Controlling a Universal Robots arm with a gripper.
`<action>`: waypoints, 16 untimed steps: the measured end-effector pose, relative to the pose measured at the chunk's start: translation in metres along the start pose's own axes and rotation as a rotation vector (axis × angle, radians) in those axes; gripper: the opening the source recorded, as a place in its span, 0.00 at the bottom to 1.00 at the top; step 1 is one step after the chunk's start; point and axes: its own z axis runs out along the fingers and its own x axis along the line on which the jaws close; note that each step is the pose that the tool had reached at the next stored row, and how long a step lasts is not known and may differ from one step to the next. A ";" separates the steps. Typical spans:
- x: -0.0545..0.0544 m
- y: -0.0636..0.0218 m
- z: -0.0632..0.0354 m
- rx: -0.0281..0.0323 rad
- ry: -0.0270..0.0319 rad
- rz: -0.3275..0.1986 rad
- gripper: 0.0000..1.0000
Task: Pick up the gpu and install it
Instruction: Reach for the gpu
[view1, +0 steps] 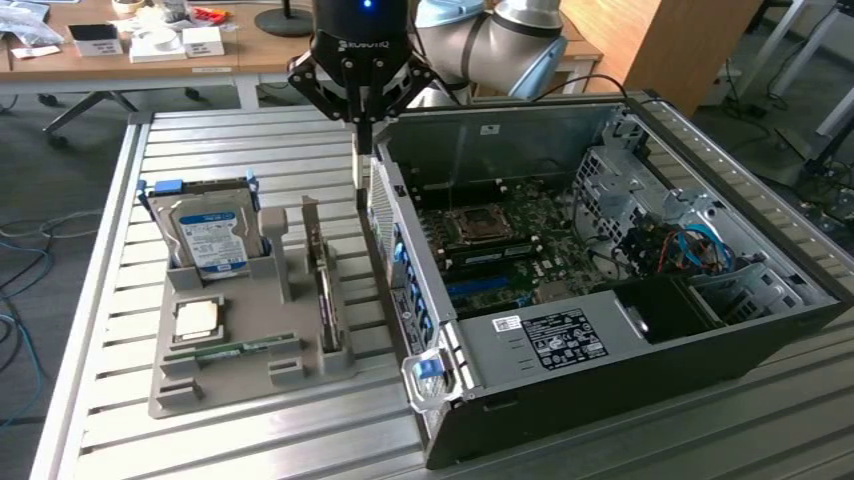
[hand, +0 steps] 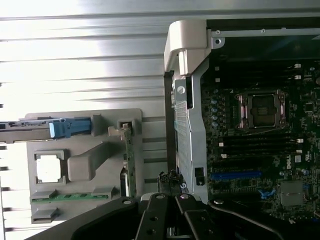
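The black pincer (view1: 360, 160) hangs at upper centre of the exterior view, tips seemingly pinched together on nothing, right over the open black computer case's (view1: 641, 390) left wall. Lower left of it, the flat green gpu card (view1: 324, 290) stands on edge in the grey moulded tray (view1: 174, 395).

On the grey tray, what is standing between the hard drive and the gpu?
A raised grey post of the tray stands between the hard drive and the gpu, which stands on edge. The exterior view shows it.
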 end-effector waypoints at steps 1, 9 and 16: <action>0.001 -0.0001 0.0000 0.0000 0.0000 0.000 0.11; 0.008 -0.0006 -0.0002 0.0000 -0.0001 0.000 0.11; 0.015 -0.0011 -0.0004 0.0000 0.0000 0.000 0.11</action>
